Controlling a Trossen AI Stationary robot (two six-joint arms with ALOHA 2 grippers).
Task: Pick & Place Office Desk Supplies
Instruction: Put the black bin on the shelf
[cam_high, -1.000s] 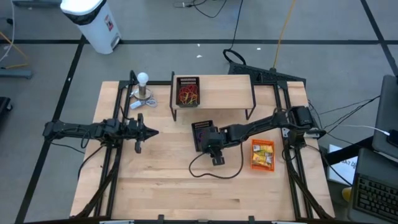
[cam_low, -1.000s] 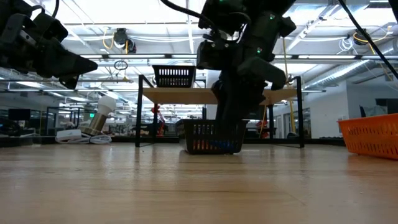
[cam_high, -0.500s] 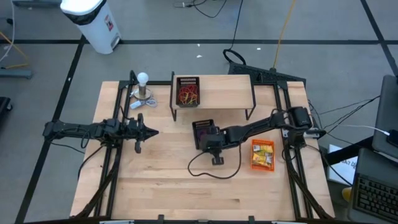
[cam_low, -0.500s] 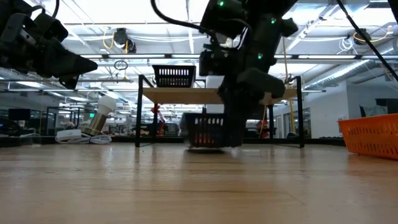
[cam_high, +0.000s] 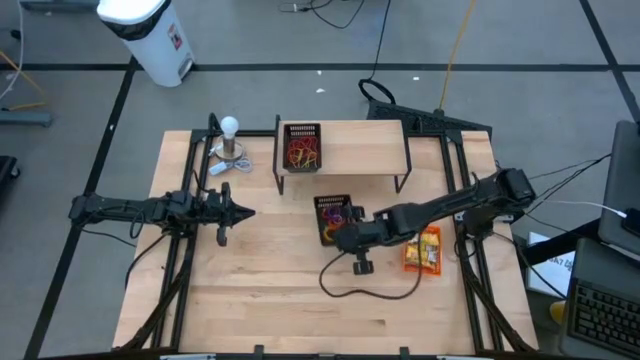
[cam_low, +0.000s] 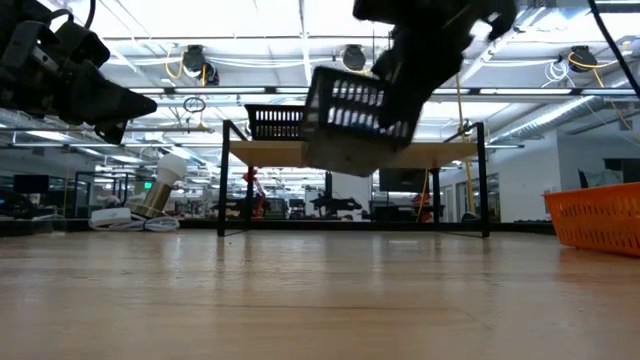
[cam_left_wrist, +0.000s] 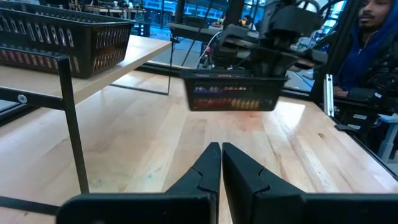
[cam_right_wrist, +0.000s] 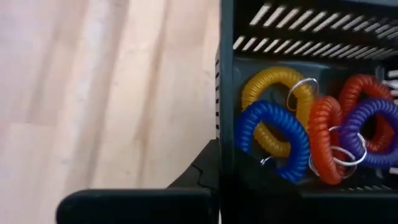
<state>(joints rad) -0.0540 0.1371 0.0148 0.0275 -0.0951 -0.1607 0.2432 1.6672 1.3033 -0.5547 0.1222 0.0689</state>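
We are holding a small black basket in our right claw, which is clamped tight on one wall of it — in the low view the basket is hanging tilted in the air, clear of the counter. Inside it we are seeing coiled spiral bands with metal rings: a blue one, a yellow one, an orange-red one, a red one and a purple one, all crowding together and overlapping. Our left claw is hovering above the left part of the counter, well apart from the basket, its two fingers pressing together with nothing between them. A second black basket is sitting on a low raised shelf at the far side of the counter, with a tangle of red and yellow bands in it. An orange basket holding yellow packets is resting on the counter just beside our right arm. A white ball on a metal stand is standing near the far left corner. In the left wrist view a person in a blue hooded top is sitting beyond the counter.
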